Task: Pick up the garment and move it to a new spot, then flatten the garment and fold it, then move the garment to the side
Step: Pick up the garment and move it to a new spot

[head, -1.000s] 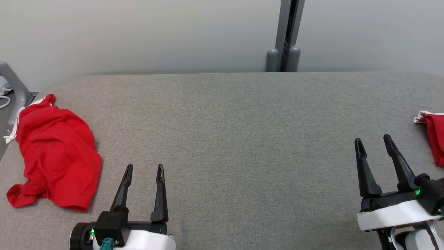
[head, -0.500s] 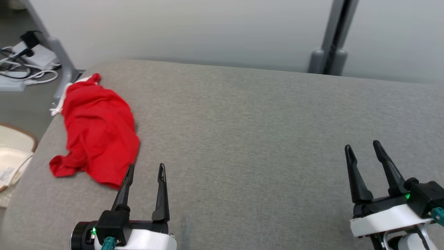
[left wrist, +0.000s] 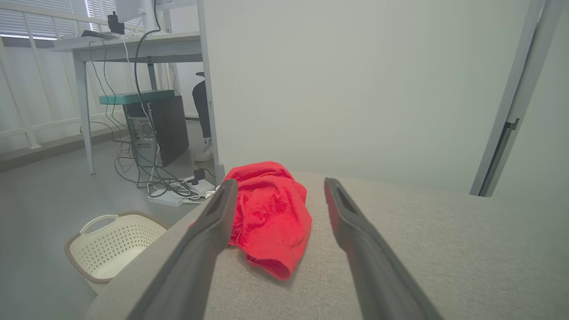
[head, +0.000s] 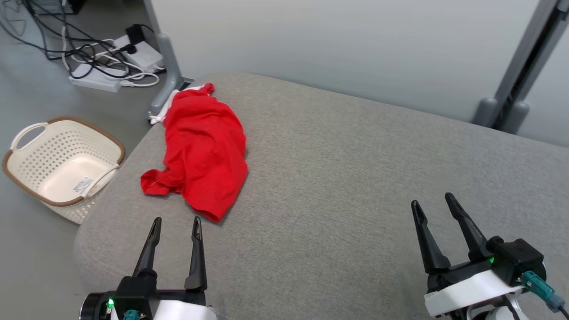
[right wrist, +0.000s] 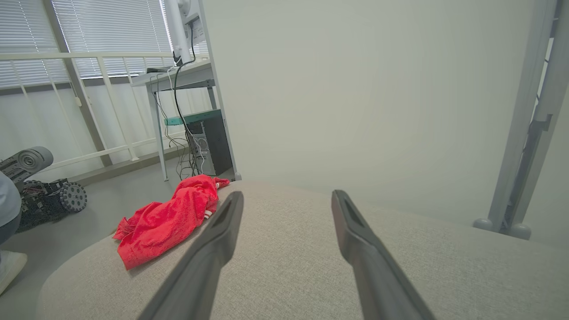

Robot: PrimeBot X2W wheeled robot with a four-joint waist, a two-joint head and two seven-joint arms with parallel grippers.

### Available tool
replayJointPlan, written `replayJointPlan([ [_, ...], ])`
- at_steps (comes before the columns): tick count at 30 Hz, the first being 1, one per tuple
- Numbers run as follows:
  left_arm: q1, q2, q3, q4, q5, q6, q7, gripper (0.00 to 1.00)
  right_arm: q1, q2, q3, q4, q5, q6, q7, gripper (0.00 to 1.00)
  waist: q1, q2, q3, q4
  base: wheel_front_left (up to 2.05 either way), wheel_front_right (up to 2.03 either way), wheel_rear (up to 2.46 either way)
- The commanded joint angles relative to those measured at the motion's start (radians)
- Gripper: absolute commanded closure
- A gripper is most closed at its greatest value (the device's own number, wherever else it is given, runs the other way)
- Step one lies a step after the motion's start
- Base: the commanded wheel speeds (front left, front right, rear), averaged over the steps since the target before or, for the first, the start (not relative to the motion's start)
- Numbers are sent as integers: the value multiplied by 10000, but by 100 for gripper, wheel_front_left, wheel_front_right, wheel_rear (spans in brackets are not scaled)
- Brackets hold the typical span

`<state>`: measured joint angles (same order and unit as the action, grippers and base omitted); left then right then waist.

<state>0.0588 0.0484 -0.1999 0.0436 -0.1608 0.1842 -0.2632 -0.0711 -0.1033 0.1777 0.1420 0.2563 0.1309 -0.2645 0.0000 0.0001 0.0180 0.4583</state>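
Observation:
A crumpled red garment with white trim lies on the grey padded table, close to its far left corner. My left gripper stands open just short of the garment's near edge, nothing between its fingers. In the left wrist view the garment lies ahead between the open fingers of the left gripper. My right gripper is open over the table's right part, far from the cloth. In the right wrist view the garment sits off to the left of the right gripper.
A cream laundry basket stands on the floor left of the table. Cables and power strips lie behind it near a table leg. A grey post rises at the far right. A wheeled machine sits on the floor.
The head camera has turned left, so the garment sits nearer the picture's middle and the basket and cables have come into view. Both grippers stay open.

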Motion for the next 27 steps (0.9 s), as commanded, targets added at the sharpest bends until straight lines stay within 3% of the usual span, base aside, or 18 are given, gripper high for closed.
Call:
replayJointPlan([
  [1,124,44,89,-23,60,-59,-5,0,123,11,43,31,87,-4,-8,0,0,-1,-188,317,0,0,0],
  [19,292,39,400,-201,-28,-3,-4,0,124,-79,356,148,123,-4,-8,0,0,-1,-155,186,0,0,0],
  [27,-499,39,674,-154,-243,-159,-5,0,-353,-658,487,-192,-60,-4,-8,0,0,-1,832,-230,0,0,0],
])
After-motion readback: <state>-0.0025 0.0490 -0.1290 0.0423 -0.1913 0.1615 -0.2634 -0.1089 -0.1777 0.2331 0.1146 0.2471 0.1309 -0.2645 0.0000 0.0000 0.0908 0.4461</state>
